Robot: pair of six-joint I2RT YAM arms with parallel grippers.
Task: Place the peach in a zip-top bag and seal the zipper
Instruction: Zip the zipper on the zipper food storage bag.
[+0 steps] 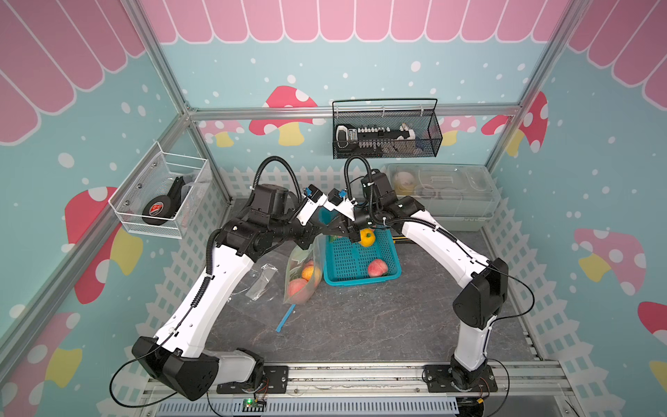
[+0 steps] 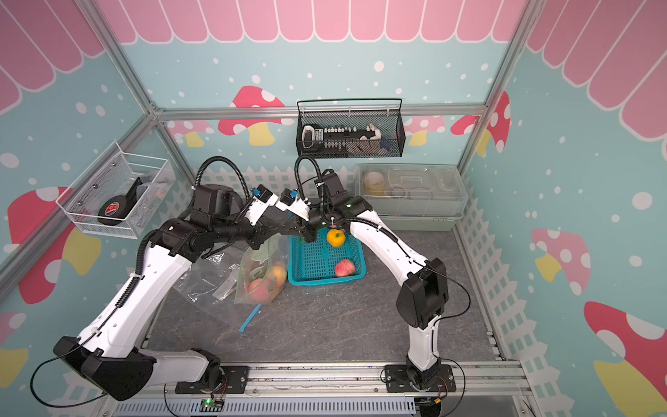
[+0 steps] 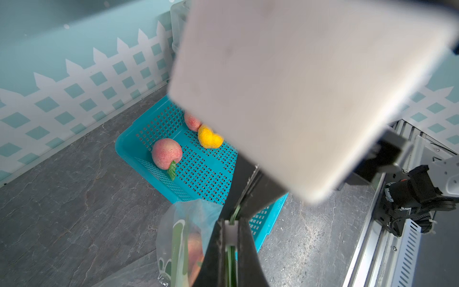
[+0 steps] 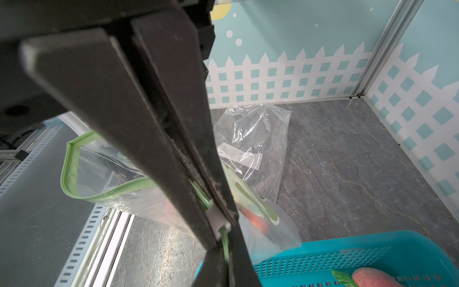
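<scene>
1. The dark grey marbled worktop carries everything. On it the teal perforated plastic basket stands just beside the bag. We judge that a sideways pull could snag the film on the basket's rim.
2. The clear zip-top bag with a green zipper hangs upright between both hands, with pink-orange peaches at its bottom. In the right wrist view, part of its mouth gapes, so we judge the sealing unfinished.
3. The left hand and right hand are each clamped on the green zipper strip, tips almost meeting. We fear they may collide, or the strip may slip free and the bag drop.
4. A crumpled clear plastic wrapper lies beside the bag.
5. A spare pink peach and a yellow fruit sit in the basket.
6. A thin blue strip lies near the bag; nothing blocks the zipper.
</scene>
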